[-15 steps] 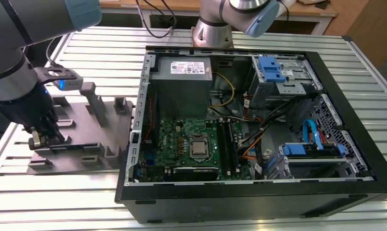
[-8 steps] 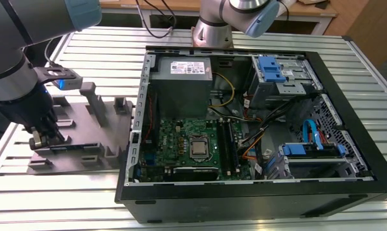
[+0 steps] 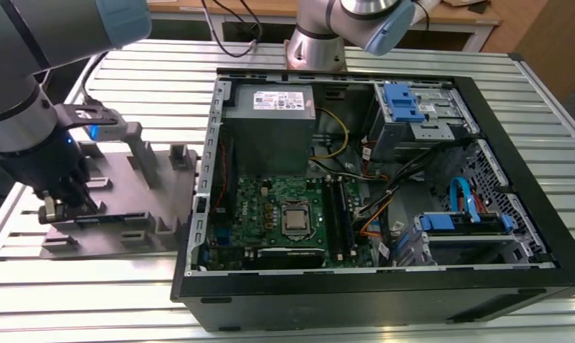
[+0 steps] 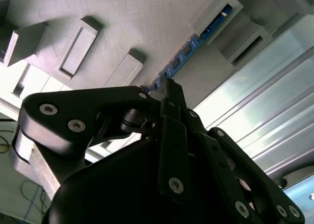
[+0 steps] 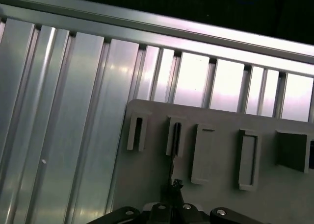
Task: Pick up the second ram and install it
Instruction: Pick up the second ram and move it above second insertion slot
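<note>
The second ram (image 4: 189, 47) is a thin blue-green stick lying on edge in a slot of the grey tray (image 4: 147, 18). In the first wrist view the second ram (image 5: 172, 153) shows as a narrow dark line running into my fingers. My gripper (image 4: 169, 89) stands over one end of the stick, its black fingers closed against the card's edge. In the exterior view my gripper (image 3: 63, 207) sits low at the left end of the grey tray (image 3: 149, 179), left of the open computer case (image 3: 363, 289). The green motherboard (image 3: 268, 204) lies inside the case.
The tray carries several upright pegs and pockets (image 5: 248, 158). It rests on a ribbed aluminium table (image 3: 125, 71). Inside the case are a grey power supply (image 3: 268, 107), blue drive brackets (image 3: 401, 100) and loose cables (image 3: 383, 186). Another arm's base (image 3: 316, 43) stands behind the case.
</note>
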